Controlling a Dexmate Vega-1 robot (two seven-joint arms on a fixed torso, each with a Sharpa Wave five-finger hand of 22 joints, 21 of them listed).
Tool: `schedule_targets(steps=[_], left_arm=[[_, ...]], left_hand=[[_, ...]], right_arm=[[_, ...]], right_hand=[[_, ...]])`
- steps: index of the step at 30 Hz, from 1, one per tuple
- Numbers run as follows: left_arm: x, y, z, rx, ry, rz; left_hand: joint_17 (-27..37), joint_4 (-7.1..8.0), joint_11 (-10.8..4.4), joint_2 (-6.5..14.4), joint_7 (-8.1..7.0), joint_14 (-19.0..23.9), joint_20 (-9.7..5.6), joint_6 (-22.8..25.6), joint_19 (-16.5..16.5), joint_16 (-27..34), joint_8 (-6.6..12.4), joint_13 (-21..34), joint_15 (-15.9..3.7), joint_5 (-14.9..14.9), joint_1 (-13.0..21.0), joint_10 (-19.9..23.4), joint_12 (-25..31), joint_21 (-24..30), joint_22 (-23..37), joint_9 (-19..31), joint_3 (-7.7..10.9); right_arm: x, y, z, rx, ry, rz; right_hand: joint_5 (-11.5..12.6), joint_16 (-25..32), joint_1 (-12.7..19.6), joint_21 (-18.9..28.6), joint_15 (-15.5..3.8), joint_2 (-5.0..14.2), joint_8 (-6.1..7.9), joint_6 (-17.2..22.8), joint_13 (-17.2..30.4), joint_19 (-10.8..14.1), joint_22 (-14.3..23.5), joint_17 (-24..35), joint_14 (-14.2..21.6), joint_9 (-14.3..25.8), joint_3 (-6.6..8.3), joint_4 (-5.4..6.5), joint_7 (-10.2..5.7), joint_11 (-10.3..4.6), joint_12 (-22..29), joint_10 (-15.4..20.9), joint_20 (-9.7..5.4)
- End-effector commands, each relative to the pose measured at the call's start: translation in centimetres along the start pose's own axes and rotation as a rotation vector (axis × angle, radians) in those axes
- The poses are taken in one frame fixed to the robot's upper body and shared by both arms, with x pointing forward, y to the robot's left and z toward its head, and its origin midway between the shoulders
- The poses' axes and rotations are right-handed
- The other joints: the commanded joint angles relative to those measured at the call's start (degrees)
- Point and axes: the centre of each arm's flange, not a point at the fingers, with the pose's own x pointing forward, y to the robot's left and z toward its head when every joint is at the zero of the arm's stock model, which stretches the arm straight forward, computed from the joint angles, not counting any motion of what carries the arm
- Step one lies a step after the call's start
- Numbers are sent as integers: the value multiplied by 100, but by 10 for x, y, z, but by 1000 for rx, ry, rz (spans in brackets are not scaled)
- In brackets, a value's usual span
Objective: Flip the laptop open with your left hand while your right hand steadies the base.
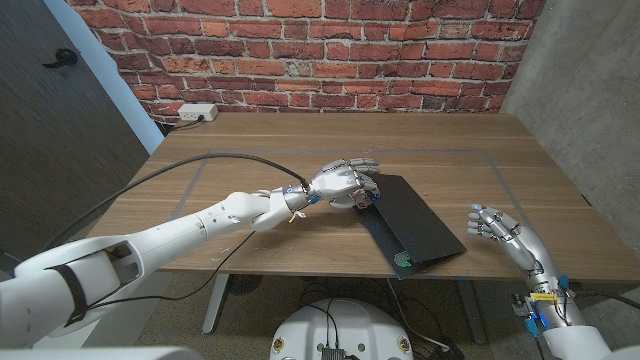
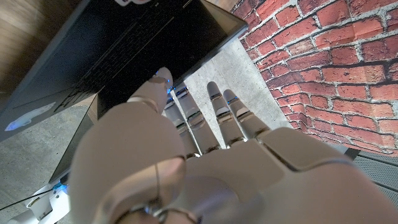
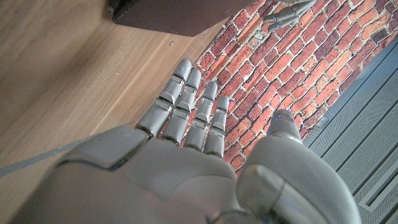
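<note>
The laptop (image 1: 412,222) lid is gripped at its left edge by the left hand (image 1: 342,184). The open, empty right hand (image 1: 497,228), held apart, should be pressed onto the base before lifting.

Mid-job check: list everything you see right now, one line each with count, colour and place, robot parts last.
laptop: one, black, right of table centre, lid partly raised
table: one, brown wood, under everything
power strip: one, white, far left edge of the table by the brick wall
cable: one, black, running over the table's left side to the left arm
left hand: one, white-grey, at the laptop's far left edge
right hand: one, white-grey, fingers apart, right of the laptop, apart from it
</note>
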Motion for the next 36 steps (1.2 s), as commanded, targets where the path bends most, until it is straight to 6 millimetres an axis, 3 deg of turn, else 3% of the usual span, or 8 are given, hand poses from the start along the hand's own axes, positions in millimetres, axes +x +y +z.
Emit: schedule_targets(steps=[1, 11, 23, 28, 30, 31, 32, 36], left_arm=[[1, -3, 2, 1, 1, -5], [0, -5, 3, 7, 16, -12], [-1, -9, -1, 24, 48, -28], [1, -10, -2, 27, 55, -33], [3, -11, -1, 25, 56, -34], [4, -11, -1, 24, 55, -35], [5, -12, -1, 23, 55, -34], [9, -13, 1, 19, 56, -34]], left_hand=[[28, 225, -2, -11, 3, 31, -35, 133, 18, -25, 440, 17, -1018, -5, -18, 43, 25, 28, 13, 143, 285], [96, 116, 1, -42, 26, 91, -76, 305, 36, 28, 520, 43, -1047, -26, 46, 164, 60, 34, 11, 70, 253], [156, 18, 21, -69, 99, 242, -77, 487, 33, 51, 606, 108, -1045, -15, 82, 423, 191, 32, 9, -35, 231], [179, -19, 32, -78, 153, 290, -86, 550, 27, 57, 638, 134, -1052, -12, 100, 510, 240, 29, 8, -60, 218], [191, -31, 33, -75, 158, 316, -86, 563, 20, 66, 645, 144, -1054, -12, 110, 548, 261, 27, 8, -68, 213], [197, -40, 33, -74, 156, 327, -92, 573, 20, 69, 650, 149, -1058, -11, 118, 568, 272, 26, 8, -71, 211], [201, -47, 32, -76, 168, 332, -86, 575, 13, 70, 652, 153, -1058, -11, 123, 582, 279, 24, 8, -74, 208], [213, -65, 30, -77, 187, 351, -79, 609, 6, 71, 668, 167, -1053, -12, 137, 621, 303, 21, 7, -82, 202]], right_arm=[[-10, 0, -2, -10, 30, 21], [-19, -4, -6, -20, 57, 10], [-25, -5, -9, -19, 73, 8], [-27, -6, -8, -19, 74, 14], [-28, -6, -8, -20, 75, 16], [-28, -6, -8, -18, 75, 18], [-29, -6, -8, -15, 75, 18], [-31, -5, -9, -10, 80, 18]], right_hand=[[-29, 48, 20, 72, -839, 26, 29, 64, 24, -13, 43, 32, 111, 9, 40, -2, -9, -36, 34, 65, -22], [-34, 194, 39, 185, -912, 38, 106, 280, 44, -43, 154, 162, 382, 8, 32, -9, -14, -90, 120, 292, -27], [-38, 370, 37, 413, -957, 38, 253, 739, 96, -36, 343, 315, 776, -12, 18, -4, -39, -143, 330, 924, -71], [-37, 385, 34, 477, -968, 44, 256, 786, 113, -19, 390, 338, 838, -24, 20, -1, -41, -141, 355, 1018, -94], [-37, 414, 45, 532, -965, 44, 292, 893, 129, -9, 431, 362, 919, -24, 24, -7, -53, -126, 394, 1141, -97], [-36, 443, 54, 588, -962, 51, 326, 1003, 145, 8, 471, 391, 986, -27, 29, -10, -85, -204, 439, 1283, -116], [-39, 488, 55, 672, -965, 43, 375, 1164, 175, 31, 526, 433, 1104, -29, 24, -11, -83, -159, 501, 1470, -126], [-39, 634, 80, 886, -973, 56, 513, 1633, 244, 147, 640, 549, 1449, -49, 34, -19, -204, -305, 666, 1966, -176]])
